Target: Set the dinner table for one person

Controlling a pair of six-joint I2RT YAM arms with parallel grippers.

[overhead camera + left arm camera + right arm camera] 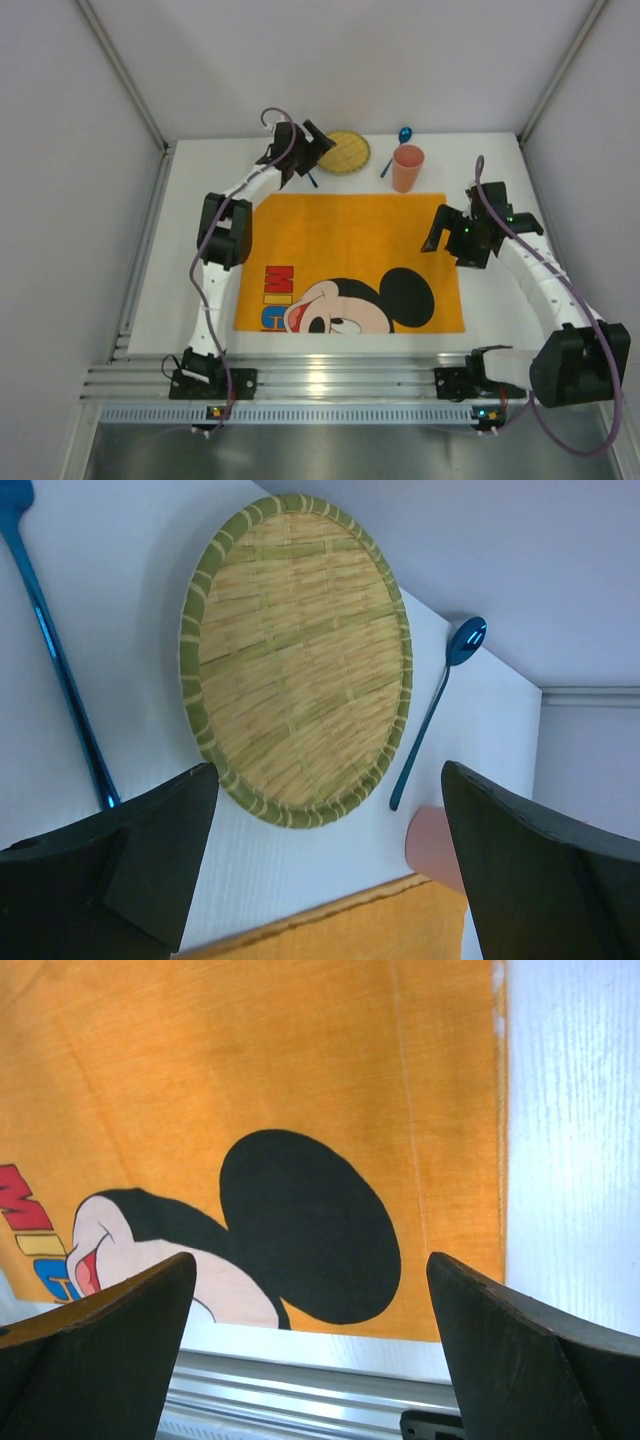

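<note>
The white dinner table (pixel 185 270) carries an orange Mickey Mouse placemat (pixel 350 250) in its middle. A round woven bamboo plate (pixel 346 152) lies at the far edge, with a blue spoon (pixel 398 143) and a pink cup (pixel 407 167) to its right. My left gripper (pixel 318 146) is open and empty, hovering just left of the plate. In the left wrist view (pixel 330 865) the plate (pixel 295 660) lies ahead between the fingers, a blue utensil handle (pixel 60 670) to its left. My right gripper (pixel 437 230) is open and empty above the placemat's right edge (pixel 300 1110).
White walls close in the table at the back and both sides. A silver aluminium rail (pixel 320 380) runs along the near edge, also in the right wrist view (pixel 300 1385). The cup's base (pixel 432 845) shows beside the left gripper's right finger.
</note>
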